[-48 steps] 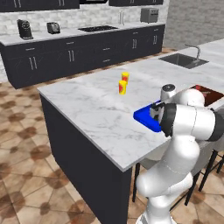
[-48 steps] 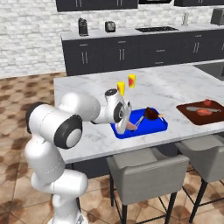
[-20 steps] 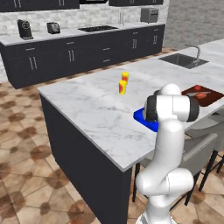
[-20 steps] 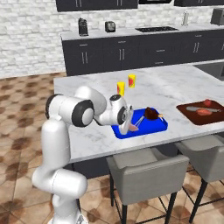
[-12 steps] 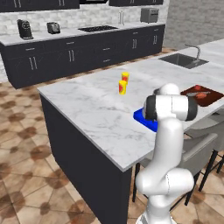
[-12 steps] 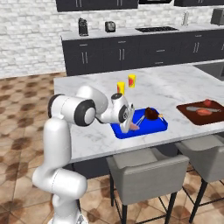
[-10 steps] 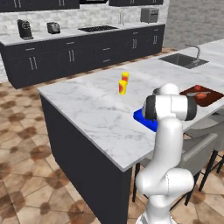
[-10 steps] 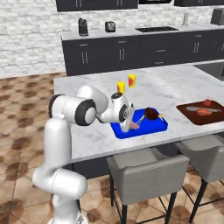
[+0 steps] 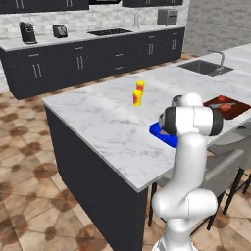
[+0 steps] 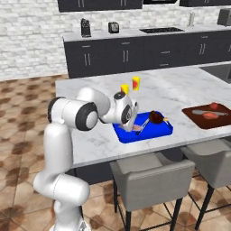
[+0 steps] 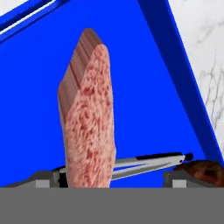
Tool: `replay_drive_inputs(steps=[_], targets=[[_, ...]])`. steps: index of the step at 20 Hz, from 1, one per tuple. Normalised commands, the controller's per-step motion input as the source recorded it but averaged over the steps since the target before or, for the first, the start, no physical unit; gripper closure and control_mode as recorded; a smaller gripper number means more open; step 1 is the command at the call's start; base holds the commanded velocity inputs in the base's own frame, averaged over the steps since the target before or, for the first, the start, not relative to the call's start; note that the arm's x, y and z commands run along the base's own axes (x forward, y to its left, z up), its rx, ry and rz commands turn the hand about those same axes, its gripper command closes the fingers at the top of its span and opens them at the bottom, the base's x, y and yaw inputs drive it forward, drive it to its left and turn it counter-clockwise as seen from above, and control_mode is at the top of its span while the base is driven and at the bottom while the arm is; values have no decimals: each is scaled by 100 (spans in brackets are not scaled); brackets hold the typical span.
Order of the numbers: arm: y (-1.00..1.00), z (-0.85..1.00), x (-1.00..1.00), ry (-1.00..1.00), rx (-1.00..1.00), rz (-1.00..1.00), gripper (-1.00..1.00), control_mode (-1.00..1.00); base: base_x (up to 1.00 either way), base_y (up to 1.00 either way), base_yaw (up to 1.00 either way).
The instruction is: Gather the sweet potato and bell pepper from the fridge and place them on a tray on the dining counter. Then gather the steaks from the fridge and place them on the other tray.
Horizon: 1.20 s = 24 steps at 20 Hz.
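Raw pink steak slab, marbled and grainy on its broad face, brown striped rind along one edge; standing on edge in the hand view, on the floor of a glossy blue rectangular tray with a raised rim. Same steak glimpsed as a pinkish piece under the gripper in the right base view.

Dark brown rounded item lying in the far part of the blue tray; possibly the sweet potato, cannot tell for sure. Thin metal tongs-like utensil with black tip lying on the tray floor beside the steak.

Gripper, white body with dark fingers, low over the tray's left part; fingers spread wide on either side of the steak; contact with the meat cannot be told.

Tray resting on the dining counter, white-grey marbled top over near-black base, near the seating edge. Dark red cutting board with red and pink pieces on it, well apart to the right. Two small yellow-and-red containers further back on the top; no legible labels.

Grey upholstered stools tucked under the edge. Dark wall cabinets and terracotta tiled floor beyond.
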Motion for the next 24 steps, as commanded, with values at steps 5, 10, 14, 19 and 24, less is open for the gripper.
replay_drive_inputs(steps=[5, 10, 14, 19, 24], targets=[[9, 61, -33, -26, 1, 0, -100, -100, 0, 0, 0], [8, 70, -79, -40, 1, 0, -100, -100, 0, 0, 0], [14, 68, -98, -51, 0, 0, -100, -100, 0, 0, 0], [14, 83, -100, -47, 1, 0, -100, -100, 0, 0, 0], [4, 100, -100, -11, 0, 0, -100, -100, 0, 0, 0]])
